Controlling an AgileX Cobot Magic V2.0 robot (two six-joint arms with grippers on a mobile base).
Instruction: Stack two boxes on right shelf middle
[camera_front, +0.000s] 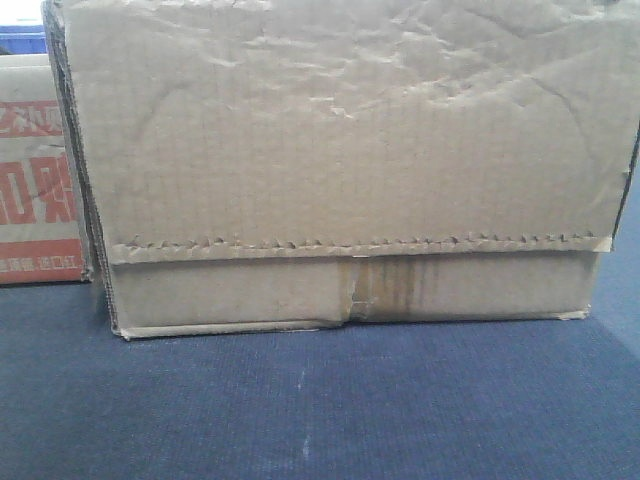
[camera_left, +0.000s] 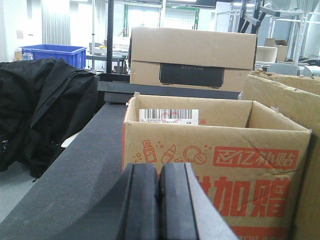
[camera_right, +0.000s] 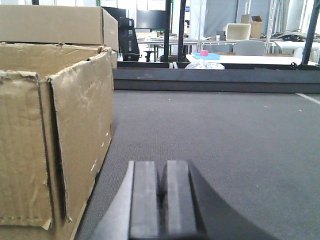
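Pre-grasp step: brown box (camera_front: 340, 170) at 12 o'clock on tabletop (camera_front: 300, 410), untouched. Empty, pinched together: left claw (camera_left: 159, 200), right claw (camera_right: 161, 200). Next likely flank box sides.

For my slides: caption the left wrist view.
Shut left tool facing an open red-printed carton on the dark table, black jacket alongside.

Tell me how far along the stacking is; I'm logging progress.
Nothing looks done: the plain carton sits on the dark mat, no shelf in view. In hand, nothing: left gripper and right gripper are shut, empty. Left: lifting, shelving, stacking.
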